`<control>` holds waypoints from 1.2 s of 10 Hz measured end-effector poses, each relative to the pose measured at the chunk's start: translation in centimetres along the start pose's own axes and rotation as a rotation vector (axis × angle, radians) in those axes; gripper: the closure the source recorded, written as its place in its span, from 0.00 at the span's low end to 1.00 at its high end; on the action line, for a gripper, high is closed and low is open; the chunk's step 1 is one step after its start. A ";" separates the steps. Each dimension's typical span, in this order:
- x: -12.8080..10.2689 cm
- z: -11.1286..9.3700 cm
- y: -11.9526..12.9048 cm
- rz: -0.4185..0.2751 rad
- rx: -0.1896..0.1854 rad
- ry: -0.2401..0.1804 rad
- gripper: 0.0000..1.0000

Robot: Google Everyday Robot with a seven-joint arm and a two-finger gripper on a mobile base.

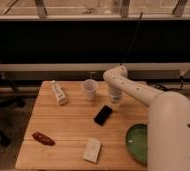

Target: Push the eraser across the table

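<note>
The eraser [103,114], a small flat black block, lies near the middle of the light wooden table [73,127], turned at a slant. My white arm comes in from the lower right and bends over the table's far side. My gripper [115,98] points down just behind and to the right of the eraser, close to its far end. I cannot tell whether it touches the eraser.
A white paper cup [90,89] stands behind the eraser. A white bottle [58,93] lies at the far left. A red elongated object [43,138] lies front left, a pale beige block [92,150] at the front, a green plate [138,143] front right. A chair stands left of the table.
</note>
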 end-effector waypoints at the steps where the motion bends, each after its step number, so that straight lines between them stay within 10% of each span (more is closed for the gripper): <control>1: -0.3 0.1 0.5 -0.018 -0.004 -0.001 1.00; 12: -6.5 0.0 3.4 -0.213 -0.004 -0.003 1.00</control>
